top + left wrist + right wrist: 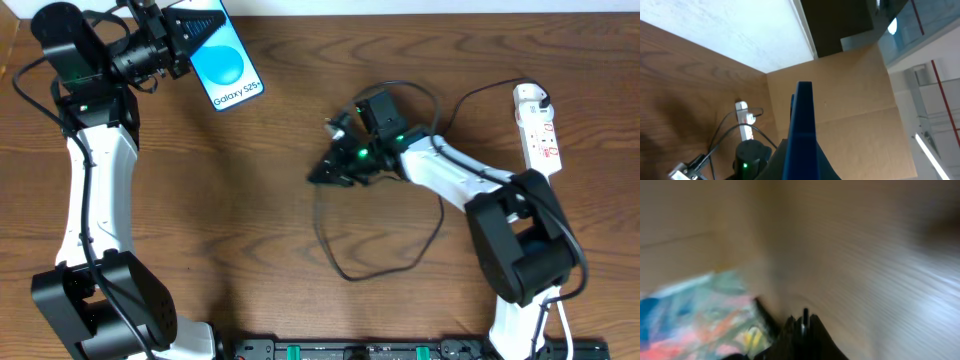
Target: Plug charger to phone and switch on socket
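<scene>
Top left, L pincer [203, 31] clamps phone [230, 66]; at centre R pincer [322, 173] pinches charger [348, 277].

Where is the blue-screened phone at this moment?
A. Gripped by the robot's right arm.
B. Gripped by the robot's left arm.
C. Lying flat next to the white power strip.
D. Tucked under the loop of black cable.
B: the overhead view shows the left gripper clamped on the phone, across the table from the socket.
</scene>
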Action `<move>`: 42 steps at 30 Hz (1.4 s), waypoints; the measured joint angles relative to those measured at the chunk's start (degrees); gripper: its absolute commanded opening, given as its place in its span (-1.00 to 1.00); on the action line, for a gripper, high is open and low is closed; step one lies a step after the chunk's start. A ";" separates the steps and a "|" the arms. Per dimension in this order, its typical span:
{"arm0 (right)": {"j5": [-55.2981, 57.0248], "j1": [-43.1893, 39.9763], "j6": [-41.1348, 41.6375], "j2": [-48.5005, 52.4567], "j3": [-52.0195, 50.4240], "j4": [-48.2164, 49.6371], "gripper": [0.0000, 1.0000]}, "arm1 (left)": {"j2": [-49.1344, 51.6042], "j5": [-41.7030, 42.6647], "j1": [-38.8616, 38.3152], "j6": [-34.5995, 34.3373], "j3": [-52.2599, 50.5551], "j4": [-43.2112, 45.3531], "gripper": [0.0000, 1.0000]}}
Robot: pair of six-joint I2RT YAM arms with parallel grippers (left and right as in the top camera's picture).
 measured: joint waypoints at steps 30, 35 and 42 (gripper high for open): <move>51.41 2.14 7.45 -9.55 -1.09 -23.15 0.29 | 0.00 0.02 0.00 1.33 0.00 -0.07 -0.85; 52.39 5.95 11.78 -9.55 -1.11 -21.29 0.29 | 0.00 0.02 0.00 1.33 0.00 -0.07 -0.85; 55.41 6.36 15.19 -9.55 -1.14 -21.51 0.31 | 0.00 0.02 0.00 1.33 0.00 -0.07 -0.86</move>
